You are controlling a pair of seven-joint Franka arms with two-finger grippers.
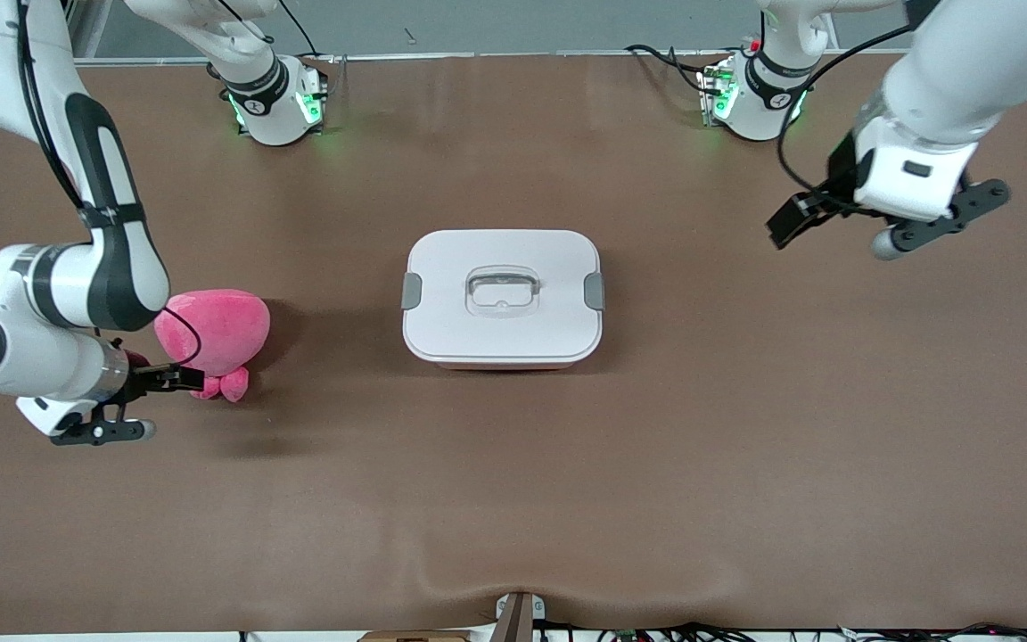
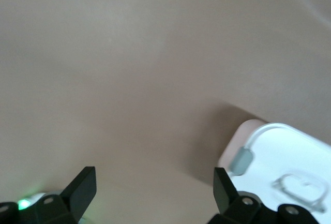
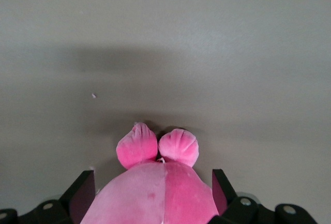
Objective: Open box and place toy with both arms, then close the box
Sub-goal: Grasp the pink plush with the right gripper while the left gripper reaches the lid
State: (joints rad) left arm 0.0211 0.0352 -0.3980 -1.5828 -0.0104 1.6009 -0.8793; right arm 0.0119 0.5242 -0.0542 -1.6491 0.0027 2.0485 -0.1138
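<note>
Nothing done yet: your white-lidded translucent pink plastic box [image 1: 502,299] sits clipped shut; right gripper [image 3: 153,195] open above the pink plush toy [image 1: 213,332], ungrasped; left gripper [image 2: 155,190] released, moving high above the table

Just a brown table [image 1: 745,428] here, with a faint crease in the covering near the front camera's edge. Sitting on it: a closed white-lidded box [image 1: 502,299] about mid-table, and a pink plush toy [image 1: 215,330] toward the right arm's end, well apart from it.
</note>
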